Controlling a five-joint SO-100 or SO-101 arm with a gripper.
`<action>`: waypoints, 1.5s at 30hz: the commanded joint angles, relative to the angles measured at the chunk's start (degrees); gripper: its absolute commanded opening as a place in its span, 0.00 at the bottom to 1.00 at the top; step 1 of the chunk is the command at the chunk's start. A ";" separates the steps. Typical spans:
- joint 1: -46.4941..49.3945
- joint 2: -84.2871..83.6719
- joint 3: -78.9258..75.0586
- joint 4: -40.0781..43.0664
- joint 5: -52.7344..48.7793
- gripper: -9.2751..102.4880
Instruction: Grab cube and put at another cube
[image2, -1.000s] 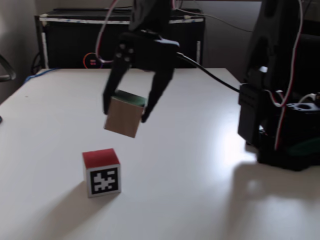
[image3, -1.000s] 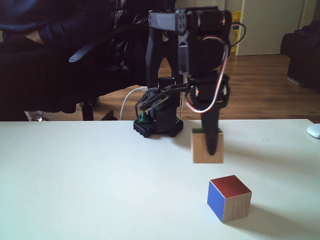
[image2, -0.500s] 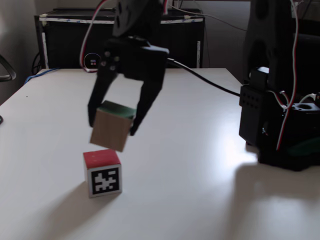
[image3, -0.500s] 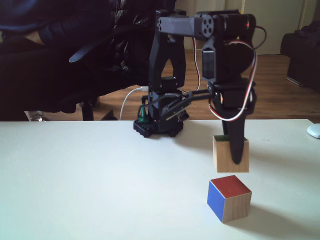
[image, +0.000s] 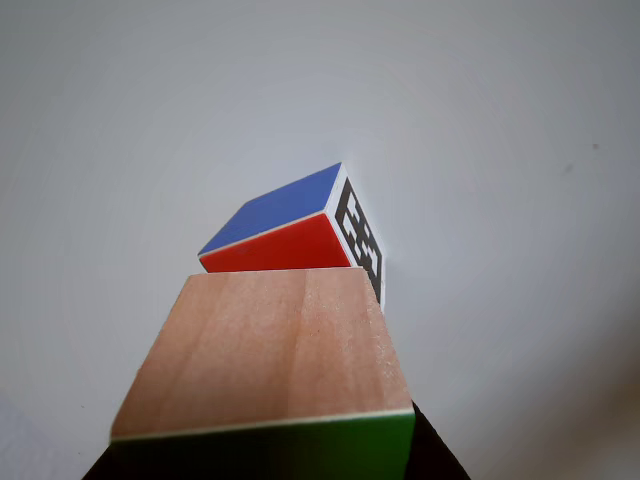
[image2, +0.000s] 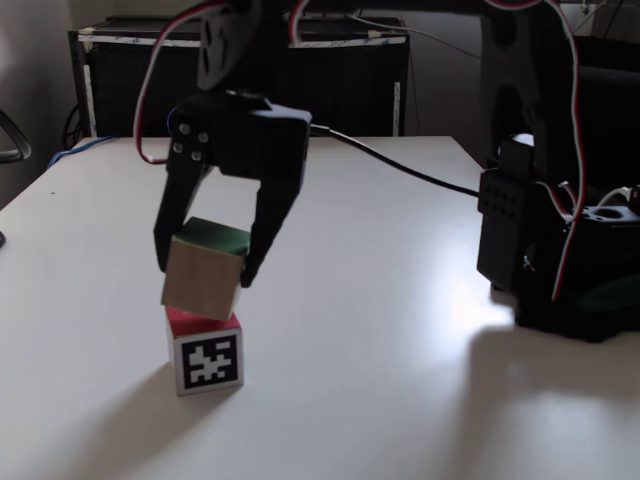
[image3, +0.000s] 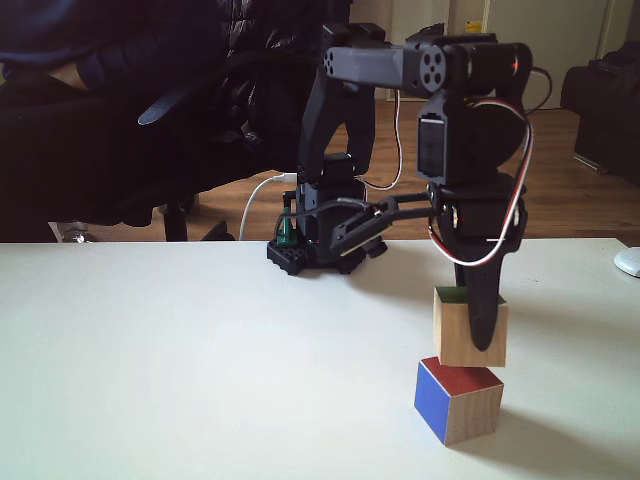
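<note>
The gripper (image2: 204, 270) has its two black fingers (image2: 268, 235) closed against opposite sides of the cube (image2: 203, 268), which sits between them with its green face up and its lower half hanging below the fingertips. In a fixed view the cube (image3: 470, 327) is directly over another cube (image3: 458, 400), at or just above its red top; whether they touch cannot be told. It sits slightly tilted and offset towards the left there. In the other view the wooden cube (image: 265, 365) fills the foreground, with another cube (image: 295, 232) just beyond it on the white table (image: 480, 120), showing blue, red and marker faces.
</note>
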 joint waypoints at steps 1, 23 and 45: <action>-0.44 0.09 -3.52 0.26 0.44 0.19; 1.23 -5.36 -8.53 2.02 0.79 0.23; -0.79 -5.62 -13.97 7.47 3.34 0.38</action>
